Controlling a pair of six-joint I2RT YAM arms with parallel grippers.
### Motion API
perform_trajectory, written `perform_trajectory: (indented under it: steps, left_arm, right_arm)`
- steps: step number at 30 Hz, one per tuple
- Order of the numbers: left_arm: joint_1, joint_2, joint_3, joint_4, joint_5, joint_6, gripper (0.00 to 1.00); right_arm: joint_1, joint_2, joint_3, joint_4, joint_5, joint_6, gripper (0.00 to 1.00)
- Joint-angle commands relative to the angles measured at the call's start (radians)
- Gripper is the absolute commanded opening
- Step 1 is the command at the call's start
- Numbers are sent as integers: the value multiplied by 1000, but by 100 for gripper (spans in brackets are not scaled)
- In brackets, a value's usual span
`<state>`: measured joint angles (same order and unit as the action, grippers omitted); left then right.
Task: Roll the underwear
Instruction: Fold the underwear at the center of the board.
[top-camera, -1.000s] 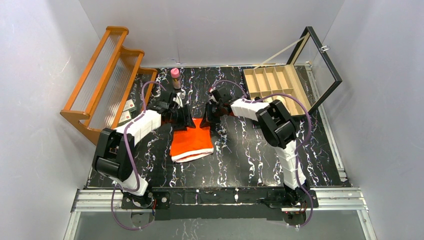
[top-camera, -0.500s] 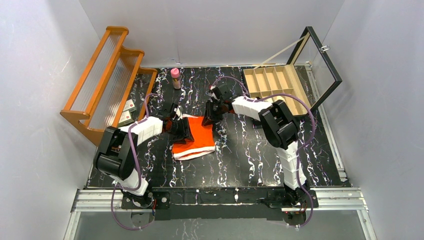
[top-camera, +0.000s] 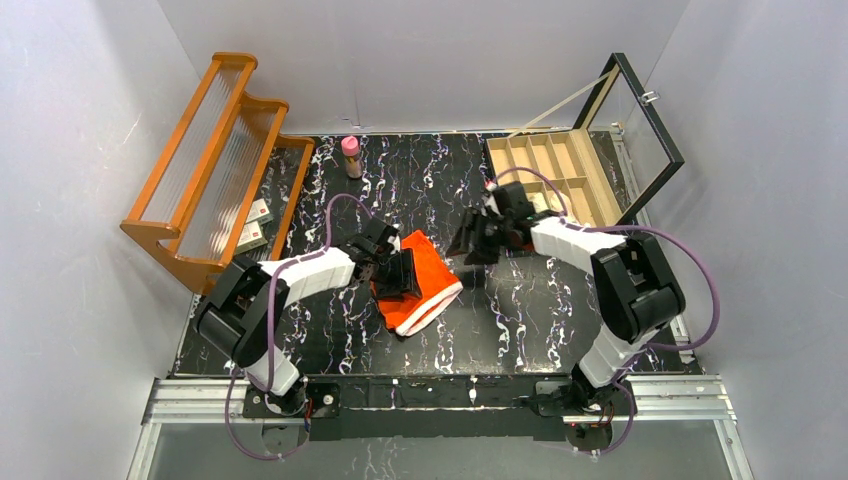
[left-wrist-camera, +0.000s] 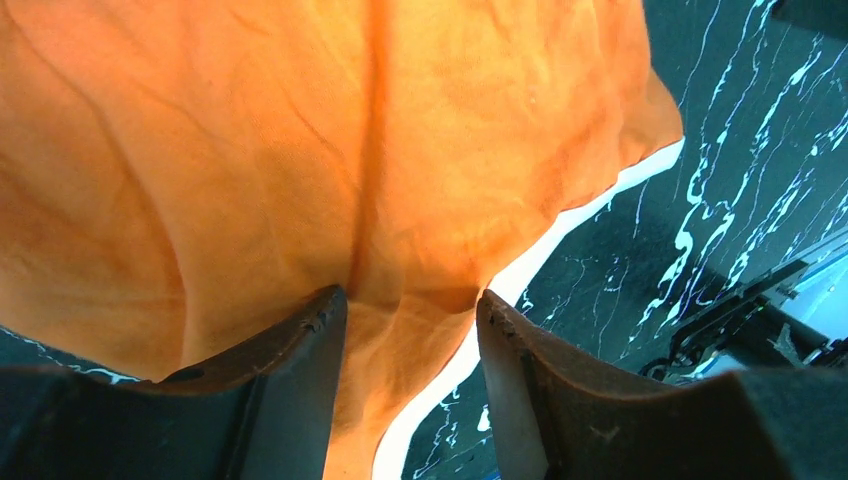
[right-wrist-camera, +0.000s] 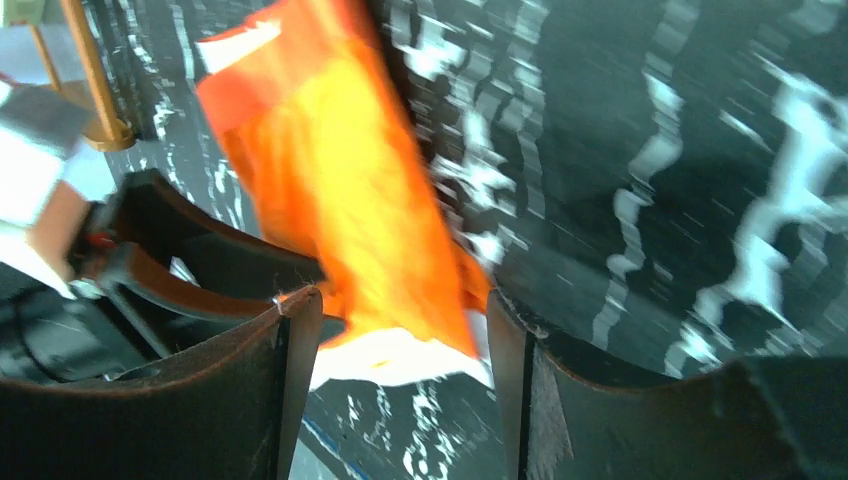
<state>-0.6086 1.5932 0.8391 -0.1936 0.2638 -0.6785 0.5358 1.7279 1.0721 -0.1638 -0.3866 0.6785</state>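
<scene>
Bunching between the fingers (left-wrist-camera: 300, 345) of the left gripper (top-camera: 402, 275), the orange underwear (top-camera: 430, 272) filled the narrowed gap, with creases running away from the tips. Fingers noted as closed part-way on a fold of the cloth. White trim (left-wrist-camera: 560, 235) ran along the cloth's edge just right of the right-hand finger and dipped into the gap near the tips. Beyond the fingertips the cloth spread wide and wrinkled, covering most of the left wrist view.

Overhead view: the garment lay on the black marbled table (top-camera: 500, 320) in a tilted heap, its white trim toward the near side, and the left gripper rested on its left half.

Right gripper (top-camera: 468, 243): fingers (right-wrist-camera: 265, 345) spread wide, nothing pinched. The cloth showed ahead of and between its tips in the blurred right wrist view. From above, this gripper sat just to the right of the garment's far corner. Contact could not be judged.

Farther off, well beyond both sets of fingers:
- a pink-capped bottle (top-camera: 351, 156), upright
- a wooden rack (top-camera: 205, 160), left of the left gripper
- a compartmented wooden box (top-camera: 545, 168) with its glass lid (top-camera: 645, 130) raised, right of the right gripper
</scene>
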Motion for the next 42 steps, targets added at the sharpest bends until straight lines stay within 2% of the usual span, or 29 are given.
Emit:
perform_trajectory:
  steps: [1,6,11,16,21,28,35,42]
  left_arm:
    - [-13,-78,-18,15,-86,-80,51]
    - [-8,-162,41,-80,-212,-58,60]
    - [55,-140,156,-132,-170,15,68]
    - [148,6,309,-143,-38,45,71]
    - [150,194,480,-186,25,42,72]
    - [120,374,673,-332,-60,49,72]
    - [92,476,771,-416,-142,24,71]
    - [54,622,962,-589,-229,96,69]
  right_arm:
    - [-67,-72,-131,95,-153,-12,68]
    - [-65,-33,-115,29,-178,-80,65]
    - [-64,9,-91,0,-174,-103,62]
    - [-55,48,-88,-24,-144,-110,60]
    - [-36,71,-115,-4,-137,-100,57]
    - [-26,75,-156,36,-144,-83,50]
    - [-19,59,-185,57,-152,-83,44]
    - [-15,44,-207,76,-159,-79,42]
